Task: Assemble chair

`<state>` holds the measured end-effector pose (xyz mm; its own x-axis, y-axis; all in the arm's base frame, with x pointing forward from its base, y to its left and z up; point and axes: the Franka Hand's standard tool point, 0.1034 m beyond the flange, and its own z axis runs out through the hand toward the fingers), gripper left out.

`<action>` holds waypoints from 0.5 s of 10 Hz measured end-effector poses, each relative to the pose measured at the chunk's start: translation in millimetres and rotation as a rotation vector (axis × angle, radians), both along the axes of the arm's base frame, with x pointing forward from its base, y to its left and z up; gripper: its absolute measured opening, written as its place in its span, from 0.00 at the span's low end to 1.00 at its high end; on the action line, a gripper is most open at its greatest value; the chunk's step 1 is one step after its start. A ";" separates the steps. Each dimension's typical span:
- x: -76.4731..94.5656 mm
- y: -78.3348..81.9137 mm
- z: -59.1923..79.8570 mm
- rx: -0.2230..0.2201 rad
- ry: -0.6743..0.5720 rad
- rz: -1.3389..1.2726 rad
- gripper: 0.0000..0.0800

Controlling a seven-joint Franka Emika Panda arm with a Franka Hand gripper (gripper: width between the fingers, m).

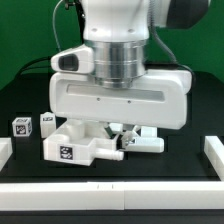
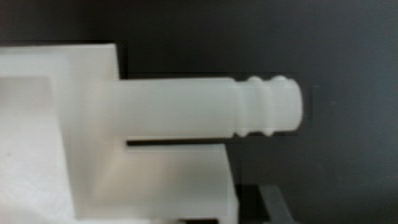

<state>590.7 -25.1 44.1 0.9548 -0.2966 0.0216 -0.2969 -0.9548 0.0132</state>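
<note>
The chair (image 1: 72, 148), where did it lie in the exterior view?

— In loose white plastic parts on the black table (image 1: 30, 165). A chunky tagged block sat near the middle, its peg (image 1: 112, 157) jutting toward that view's right. Two small tagged cubes (image 1: 22, 127) stood farther left.

— And the arm?

— Its broad, smooth white end hung low and upright over the parts. The gripper (image 1: 118, 130) sat beneath it, jaws closed tight; whether they pinched anything I couldn't tell.

— The wrist view?

— Close and blurred. It showed a matte blocky piece (image 2: 63, 110) with a round peg (image 2: 205, 105), ridged at its tip, against the dark table.
</note>
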 end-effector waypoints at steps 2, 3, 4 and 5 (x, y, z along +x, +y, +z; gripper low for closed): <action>-0.7 -2.1 -0.8 0.000 0.002 -0.003 0.03; -0.7 -1.7 -0.9 0.000 0.002 -0.002 0.03; 0.0 1.1 -0.5 -0.005 -0.003 0.016 0.03; 0.2 19.2 0.5 -0.021 -0.027 0.105 0.03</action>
<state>590.9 -5.9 44.5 0.9794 -0.1946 0.0531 -0.1962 -0.9802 0.0267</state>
